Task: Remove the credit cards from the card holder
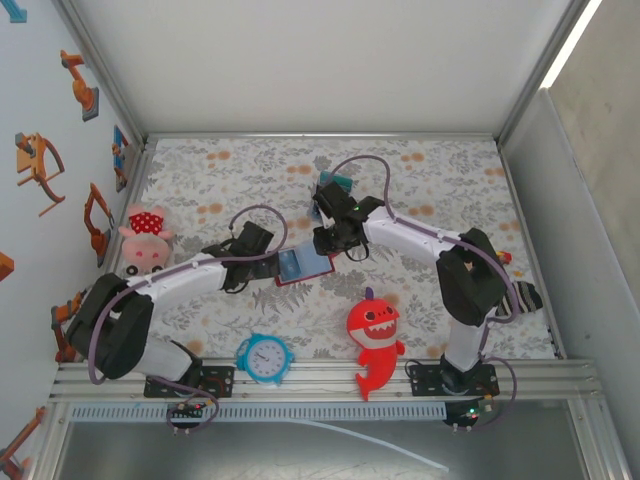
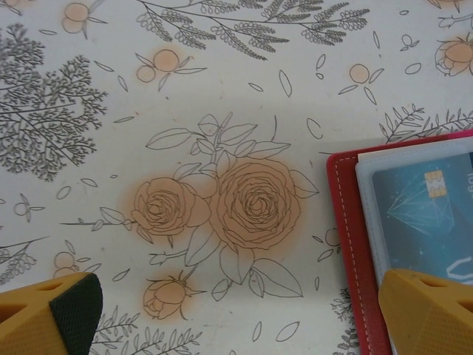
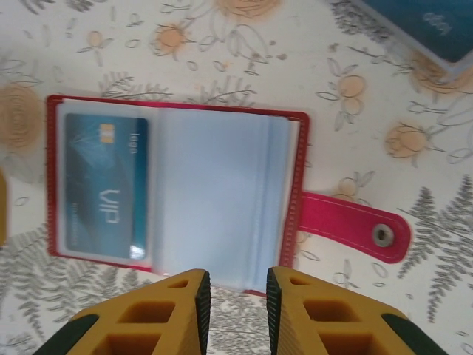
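**Unfolded card holder lying between two grippers**

The card holder [image 3: 214, 200] lies open on the floral table [image 2: 222, 74] with its closing tab [image 3: 347, 225] stretched flat. A teal credit card [image 3: 103, 185] sits in the pocket farthest from the tab. A blue card [image 3: 414, 22] lies on the table, well apart. The right gripper [image 3: 238, 279] hangs at the holder's edge, jaws narrowly apart with nothing between them. The left gripper [image 2: 236, 288] is spread wide, one finger [image 2: 429, 310] overlapping the holder's red border.
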